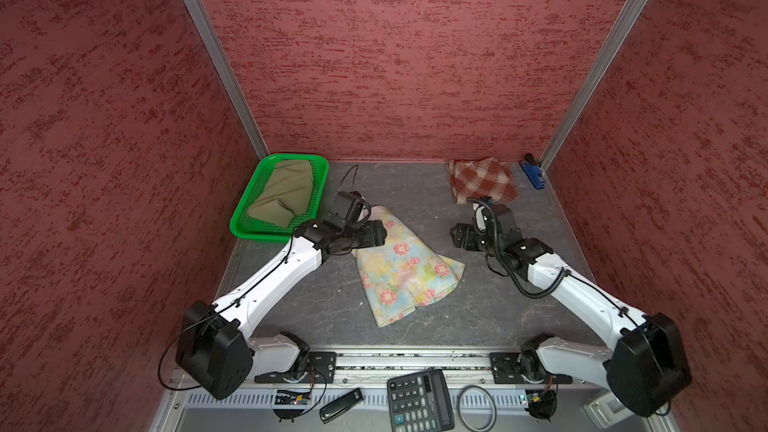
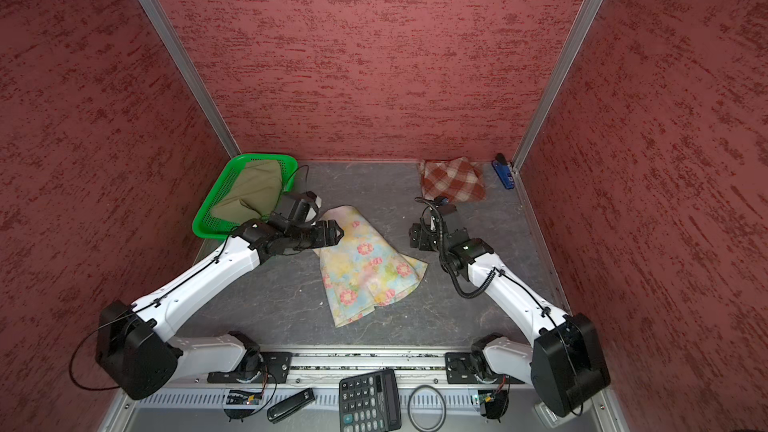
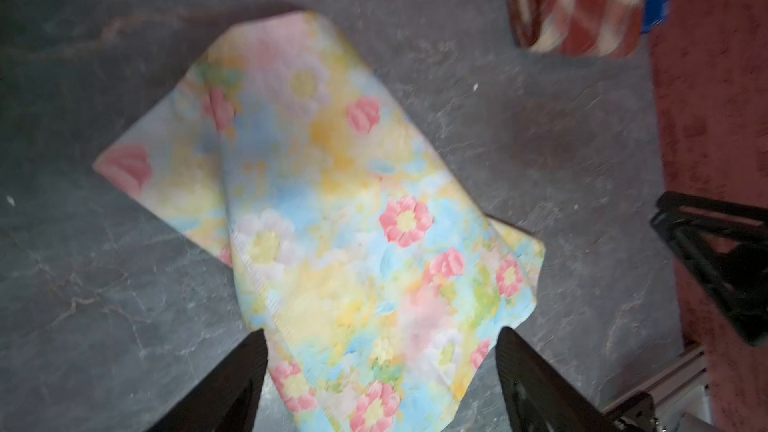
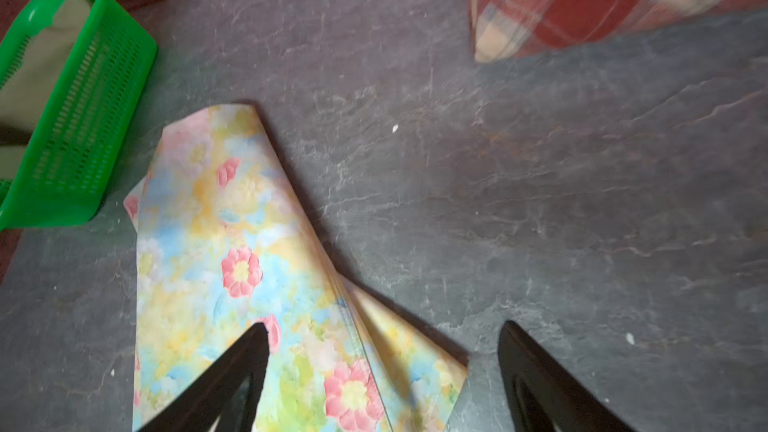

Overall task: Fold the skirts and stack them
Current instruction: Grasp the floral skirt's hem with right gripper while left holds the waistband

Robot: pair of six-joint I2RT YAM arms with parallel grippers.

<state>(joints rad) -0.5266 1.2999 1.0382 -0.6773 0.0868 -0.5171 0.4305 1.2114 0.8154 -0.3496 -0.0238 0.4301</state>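
Observation:
The floral skirt (image 1: pixel 405 272) (image 2: pixel 368 268) lies partly folded on the dark table's middle. My left gripper (image 1: pixel 377 234) (image 2: pixel 334 232) hovers open over its far left end; in the left wrist view the gripper (image 3: pixel 382 351) has the floral cloth (image 3: pixel 332 201) showing between spread fingers, not touching. My right gripper (image 1: pixel 460 236) (image 2: pixel 417 236) is open just right of the skirt; in the right wrist view the gripper (image 4: pixel 382 342) straddles a corner of the skirt (image 4: pixel 208 263). The plaid skirt (image 1: pixel 482 181) (image 2: pixel 453 180) lies folded at the back right. The olive skirt (image 1: pixel 284 193) (image 2: pixel 253 193) rests in the green basket (image 1: pixel 257 236).
The basket stands at the back left corner against the red wall. A blue tool (image 1: pixel 532 175) lies in the back right corner. On the front ledge sit a calculator (image 1: pixel 419 401), a black ring (image 1: pixel 477 407) and a black stick (image 1: pixel 340 405). Red walls close three sides.

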